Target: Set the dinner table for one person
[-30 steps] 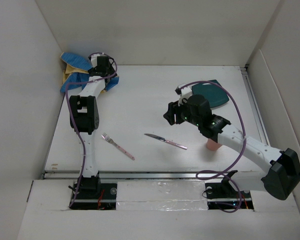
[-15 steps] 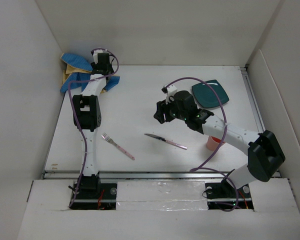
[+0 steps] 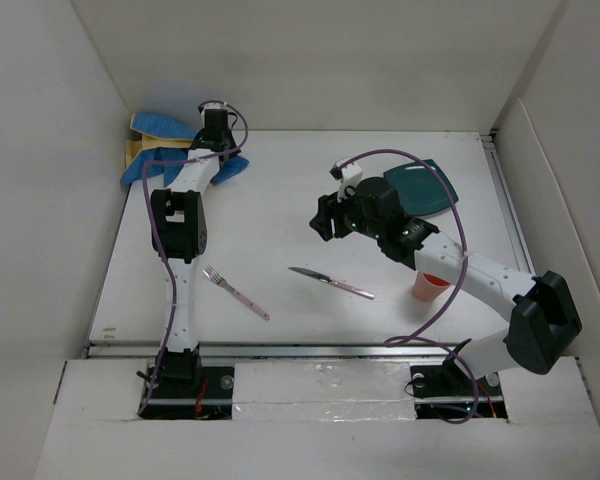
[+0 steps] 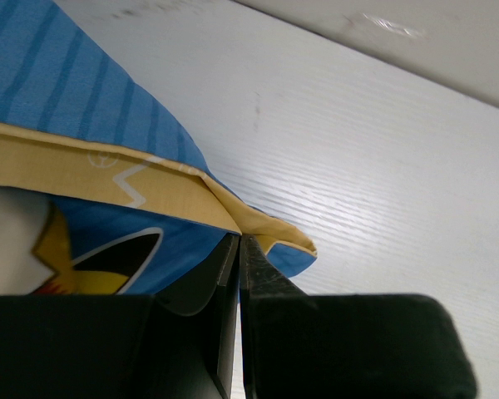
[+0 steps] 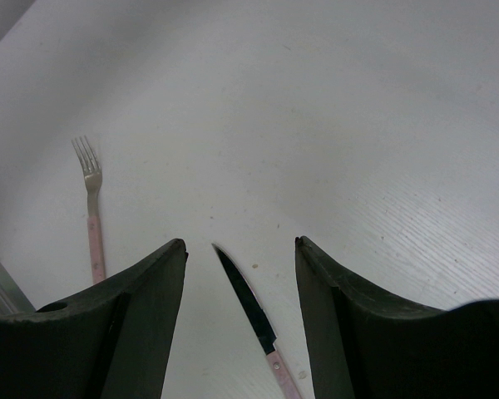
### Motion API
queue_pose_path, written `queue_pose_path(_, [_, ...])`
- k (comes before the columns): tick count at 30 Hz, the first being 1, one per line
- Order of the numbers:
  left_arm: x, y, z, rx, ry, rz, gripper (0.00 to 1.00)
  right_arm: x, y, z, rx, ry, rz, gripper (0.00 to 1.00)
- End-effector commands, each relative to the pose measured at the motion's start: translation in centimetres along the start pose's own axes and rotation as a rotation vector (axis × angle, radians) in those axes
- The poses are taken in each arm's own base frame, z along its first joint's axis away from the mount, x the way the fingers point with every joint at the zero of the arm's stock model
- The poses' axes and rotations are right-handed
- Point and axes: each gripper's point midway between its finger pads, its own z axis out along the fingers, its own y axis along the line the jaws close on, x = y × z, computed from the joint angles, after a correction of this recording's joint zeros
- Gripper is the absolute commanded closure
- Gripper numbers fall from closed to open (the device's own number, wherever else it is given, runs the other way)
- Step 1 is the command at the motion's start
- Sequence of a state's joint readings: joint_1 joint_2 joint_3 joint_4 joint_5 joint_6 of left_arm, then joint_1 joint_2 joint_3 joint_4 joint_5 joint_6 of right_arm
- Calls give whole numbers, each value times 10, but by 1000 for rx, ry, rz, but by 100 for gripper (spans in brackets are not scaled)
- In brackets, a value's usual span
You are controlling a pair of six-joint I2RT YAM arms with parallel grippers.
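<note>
The white dinner table [image 3: 280,190] carries a pink-handled fork [image 3: 235,292] and knife [image 3: 330,283] near its front. A crumpled blue and yellow placemat [image 3: 160,160] lies in the far left corner. My left gripper [image 3: 216,135] is shut on its yellow-hemmed edge [image 4: 258,229], jaws pressed together at the fold [image 4: 238,239]. My right gripper [image 3: 325,215] hovers open above mid-table; its wrist view shows the knife [image 5: 245,299] between the spread fingers [image 5: 239,243] and the fork [image 5: 90,191] to the left.
A dark teal plate [image 3: 425,188] rests at the far right. A pink cup [image 3: 427,286] stands under the right forearm near the front right. White walls enclose the table on three sides, and a metal rail runs along its front edge.
The left gripper went from open to shut on the placemat's edge, and the cloth shifted. The right arm shifted slightly left, showing a little more of the cup and plate.
</note>
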State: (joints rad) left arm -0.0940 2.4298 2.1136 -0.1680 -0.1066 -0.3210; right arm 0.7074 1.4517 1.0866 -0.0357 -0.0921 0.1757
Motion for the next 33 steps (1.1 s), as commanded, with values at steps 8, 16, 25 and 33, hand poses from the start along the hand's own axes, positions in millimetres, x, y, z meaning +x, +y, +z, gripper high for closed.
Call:
queue_pose_path(8, [30,-154,-96,316,24,245,100,-35,4,-43,8,-155,1,39])
queue_pose_path(16, [64,-194,-141,424,104,331,39,-34,4,-55,11,-179,30,39])
queue_pose_path(25, [-26,-102,-218,257,-275,-139,57,-24,-3,-45,35,-184,58,100])
queue_pose_path(33, [50,10,-208,96,-168,-544,81,-2,-2,-35,15,-128,58,100])
